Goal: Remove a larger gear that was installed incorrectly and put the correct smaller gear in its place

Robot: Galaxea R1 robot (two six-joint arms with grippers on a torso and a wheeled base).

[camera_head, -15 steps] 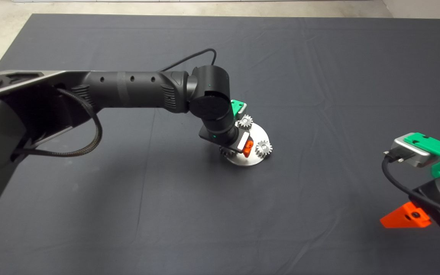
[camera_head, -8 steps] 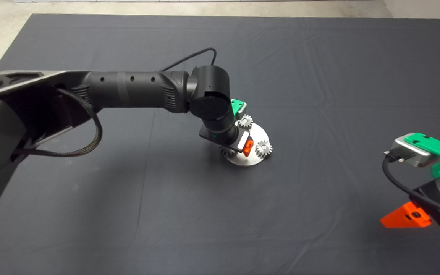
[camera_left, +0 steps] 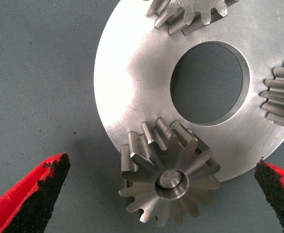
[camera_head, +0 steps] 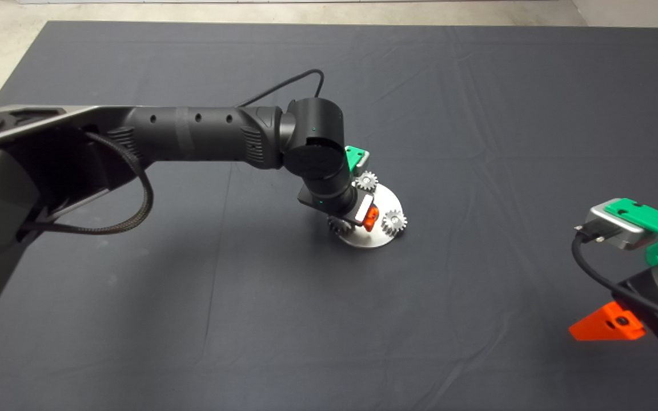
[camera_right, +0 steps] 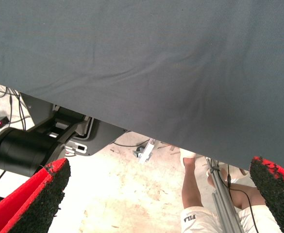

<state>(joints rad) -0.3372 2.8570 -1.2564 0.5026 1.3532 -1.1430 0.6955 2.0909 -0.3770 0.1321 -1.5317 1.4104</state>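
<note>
One round, brushed silver metal disc [camera_head: 383, 201] lies on the dark grey cloth mat [camera_head: 477, 114] just right of the centre of the head view. It has a large round hole through its middle, seen in the left wrist view, with the mat showing through. Three metal gears sit on the disc's rim. The one between the left gripper's fingers in the left wrist view is the larger gear [camera_left: 168, 177], shiny silver with long pointed teeth and a round pin end in its centre bore; it overhangs the disc's edge at the lower middle of that frame. A grey spur gear with shorter teeth [camera_left: 192, 14] sits at the top edge of that frame, and another one [camera_left: 282, 97] at the right edge; I cannot tell which of these is the smaller gear of the task.

The left gripper [camera_left: 156, 199] hangs low over the disc, its two red fingers with rough black pads [camera_left: 40, 187] spread wide on either side of the larger gear and apart from it, holding nothing.

The right gripper [camera_right: 156, 189] waits at the lower right edge of the head view, fingers spread and empty. Its wrist view shows the mat's edge, pale floor, black machine parts, and a person's leg [camera_right: 192, 182] in white shorts [camera_right: 197, 218] reading "FILA".
</note>
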